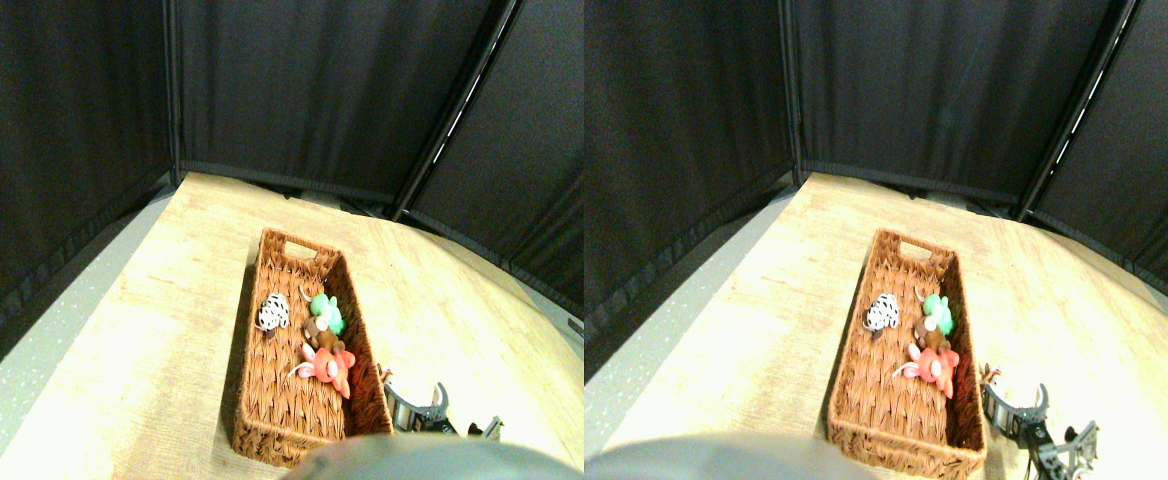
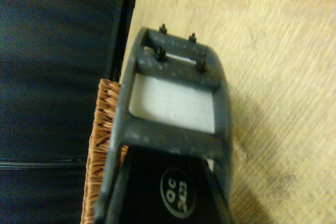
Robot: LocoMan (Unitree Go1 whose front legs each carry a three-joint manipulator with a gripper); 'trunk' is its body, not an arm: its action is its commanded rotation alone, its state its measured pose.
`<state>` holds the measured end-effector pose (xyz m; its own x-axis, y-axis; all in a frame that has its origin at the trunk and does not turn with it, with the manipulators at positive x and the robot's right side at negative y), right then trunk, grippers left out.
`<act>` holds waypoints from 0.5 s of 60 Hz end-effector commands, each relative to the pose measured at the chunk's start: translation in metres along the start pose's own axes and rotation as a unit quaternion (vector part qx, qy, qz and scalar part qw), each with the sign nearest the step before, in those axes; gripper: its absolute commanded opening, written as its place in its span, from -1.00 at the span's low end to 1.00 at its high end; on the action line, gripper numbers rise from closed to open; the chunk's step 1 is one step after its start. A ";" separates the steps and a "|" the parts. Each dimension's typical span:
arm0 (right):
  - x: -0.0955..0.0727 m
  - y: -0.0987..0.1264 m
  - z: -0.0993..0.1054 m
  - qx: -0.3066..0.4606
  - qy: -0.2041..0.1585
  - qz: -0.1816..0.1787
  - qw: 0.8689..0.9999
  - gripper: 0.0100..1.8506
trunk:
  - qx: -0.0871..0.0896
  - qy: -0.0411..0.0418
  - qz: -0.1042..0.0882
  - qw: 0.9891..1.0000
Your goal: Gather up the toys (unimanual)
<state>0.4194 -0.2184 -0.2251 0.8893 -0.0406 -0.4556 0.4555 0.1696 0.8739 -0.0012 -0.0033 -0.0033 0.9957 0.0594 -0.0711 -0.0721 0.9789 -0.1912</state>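
Four toys lie in the long brown wicker basket point(image 1: 284, 420): a black-and-white spotted one point(image 1: 272, 312) by its left wall, a green one point(image 1: 325, 310), a brown one point(image 1: 316, 332) just below it, and a red-pink one point(image 1: 328, 365) nearer me. My right gripper point(image 1: 416, 405) hangs low just outside the basket's right wall, near its front corner. A small tan-orange bit point(image 1: 384, 376) shows between the gripper and the wall; what it is stays unclear. In the wrist view the dark jaw frame point(image 2: 176, 72) stands over the wooden top, with the basket's rim point(image 2: 102, 145) beside it.
The basket sits lengthwise on a light wooden tabletop point(image 1: 174, 330). Black curtains point(image 1: 324, 90) close the back and both sides. A grey speckled floor strip point(image 1: 34, 360) runs along the table's left edge.
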 end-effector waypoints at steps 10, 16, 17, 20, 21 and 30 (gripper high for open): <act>0.019 -0.010 -0.008 0.011 0.007 -0.018 1.000 -0.06 | -0.010 0.004 0.014 1.000; 0.025 -0.018 -0.008 0.015 0.006 -0.025 1.000 -0.04 | -0.007 0.004 0.014 1.000; 0.025 -0.020 -0.008 0.016 0.003 -0.029 0.999 -0.05 | -0.007 0.005 0.014 1.000; 0.027 -0.022 -0.006 0.015 -0.001 -0.033 0.999 -0.07 | -0.005 0.005 0.013 1.000; 0.028 -0.022 -0.006 0.017 -0.003 -0.034 0.999 -0.07 | -0.005 0.005 0.013 1.000; 0.032 -0.025 -0.001 0.044 -0.014 -0.043 0.998 -0.26 | -0.003 0.006 0.010 1.000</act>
<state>0.4335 -0.2192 -0.2613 0.8446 -0.0518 -0.5328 0.5353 0.0644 0.8422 -0.0035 -0.0014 -0.0033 0.9949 0.0729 -0.0704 -0.0853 0.9773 -0.1939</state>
